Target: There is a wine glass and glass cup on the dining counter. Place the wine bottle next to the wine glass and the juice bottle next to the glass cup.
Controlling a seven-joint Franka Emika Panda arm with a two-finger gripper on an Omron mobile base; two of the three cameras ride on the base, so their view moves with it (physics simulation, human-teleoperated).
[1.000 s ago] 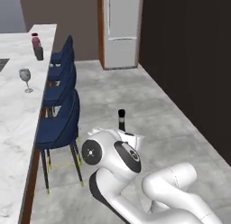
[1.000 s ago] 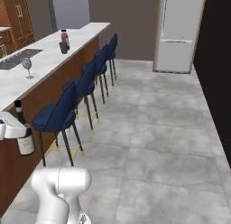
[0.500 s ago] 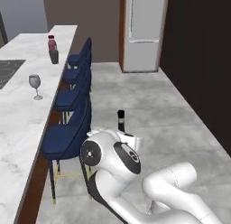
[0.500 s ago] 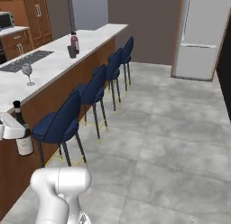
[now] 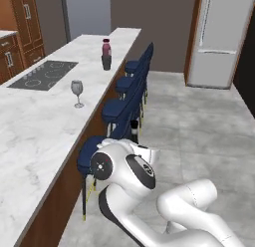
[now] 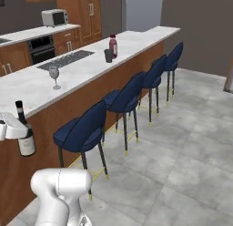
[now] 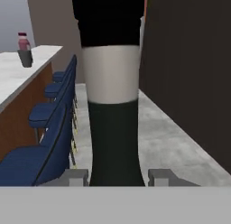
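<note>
My gripper [image 7: 118, 177] is shut on the wine bottle [image 7: 113, 83], a black bottle with a pale label band that stands upright between the fingertips [image 7: 76, 177]. In the right base view the wine bottle [image 6: 26, 144] hangs beside the near end of the dining counter [image 6: 27, 90], below its top. The wine glass [image 6: 54, 76] stands on the counter near the cooktop. Farther along, the magenta juice bottle [image 6: 113, 44] stands right beside the dark glass cup [image 6: 108, 55]. In the left base view I see the wine glass [image 5: 76, 92], juice bottle [image 5: 106, 47] and glass cup [image 5: 106, 62].
Several blue stools [image 6: 123, 98] line the counter's near side. An inset cooktop [image 5: 45, 74] lies behind the wine glass. A pale fridge [image 5: 219, 39] stands at the far right. Open grey floor [image 6: 182, 143] spreads to the right of the stools.
The whole picture has shifted: the base has turned and driven, so the counter, glasses and stools now sit nearer the middle of the views. The wine bottle stays in my gripper.
</note>
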